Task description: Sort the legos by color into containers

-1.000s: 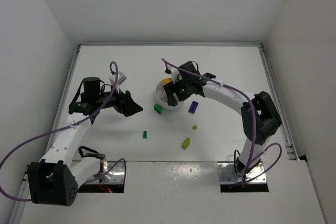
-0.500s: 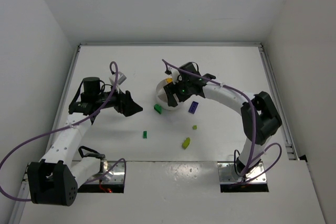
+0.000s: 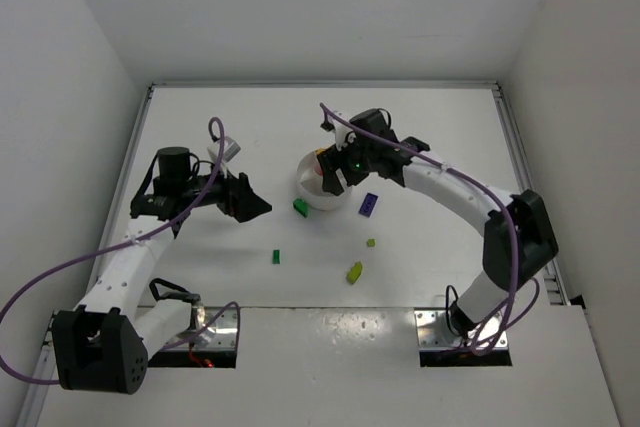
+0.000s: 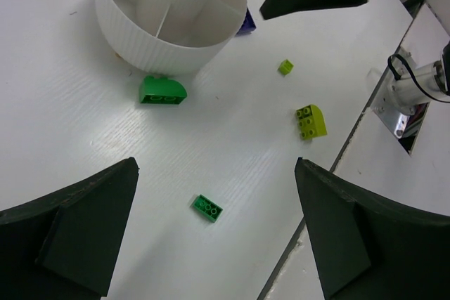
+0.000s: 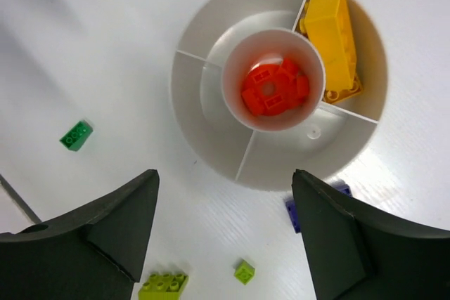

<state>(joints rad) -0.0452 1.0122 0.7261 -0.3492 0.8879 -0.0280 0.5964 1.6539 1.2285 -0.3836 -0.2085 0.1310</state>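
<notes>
The round white dish [image 3: 309, 191] stands mid-table. In the right wrist view its [image 5: 211, 147] centre well holds red-orange bricks [image 5: 274, 90] and one wedge holds yellow-orange bricks [image 5: 333, 31]. My right gripper [image 3: 338, 173] hovers over the dish, open and empty [image 5: 225, 237]. My left gripper [image 3: 256, 207] is open and empty [image 4: 214, 237], left of the dish. On the table lie a green curved brick [image 4: 162, 90] against the dish wall [image 4: 162, 47], a small green brick [image 4: 207, 208], a lime brick [image 4: 311, 120], a tiny lime bit [image 4: 285, 67] and a dark purple brick [image 3: 369, 204].
The table's near edge and the right arm's base plate [image 4: 401, 100] lie just beyond the lime brick. White walls close in the table at the back and sides. The right arm arches over the table's right half [image 3: 450, 182].
My right gripper has risen a little over the dish, and its elbow has swung right. The left arm and the loose bricks have not moved.
</notes>
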